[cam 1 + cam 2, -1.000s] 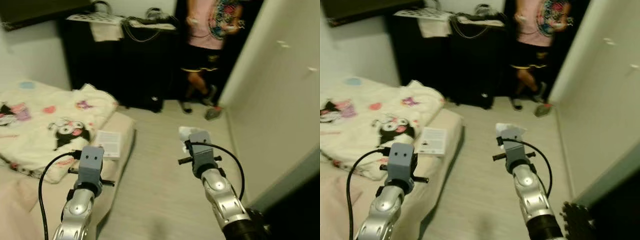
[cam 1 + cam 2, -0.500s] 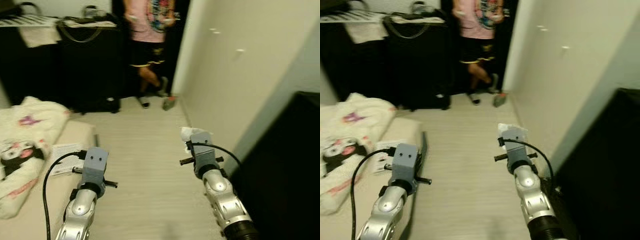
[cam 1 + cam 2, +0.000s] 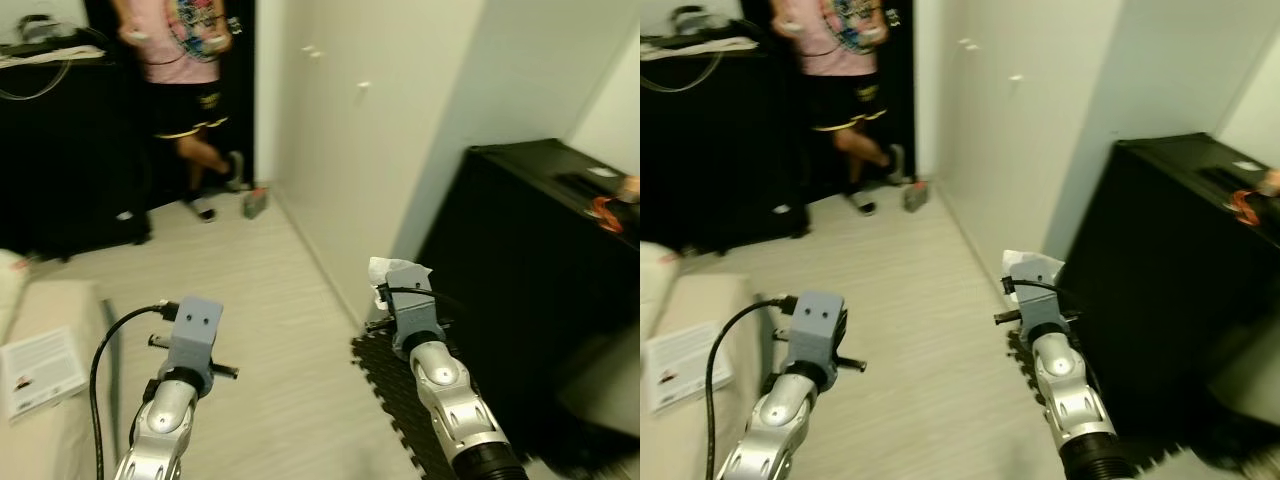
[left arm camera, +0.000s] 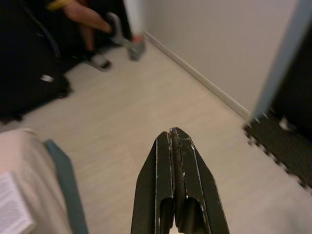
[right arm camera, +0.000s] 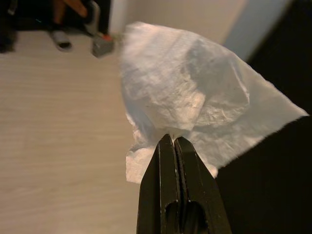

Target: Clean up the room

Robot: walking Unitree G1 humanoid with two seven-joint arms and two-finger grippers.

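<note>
A crumpled white tissue [image 5: 195, 92] is pinched in my right gripper [image 5: 170, 139], whose jaws are shut on its lower edge. In the eye views the same tissue [image 3: 395, 268] sticks up above my right wrist, held over the edge of a black foam mat [image 3: 385, 395] beside a black cabinet. My left gripper [image 4: 174, 131] is shut with nothing in it and hovers over the pale wooden floor [image 4: 146, 97], near the corner of the bed.
A tall black cabinet [image 3: 540, 260] stands at the right, with an orange item [image 3: 607, 212] on top. A white wall with doors [image 3: 360, 120] runs along the right. A person [image 3: 175, 60] stands in the far doorway. The bed [image 3: 60, 310] carries a booklet [image 3: 40, 365].
The whole view has swung to the right: the bed and blanket slid off to the left and the black cabinet and mat came in. Both grippers are held as before.
</note>
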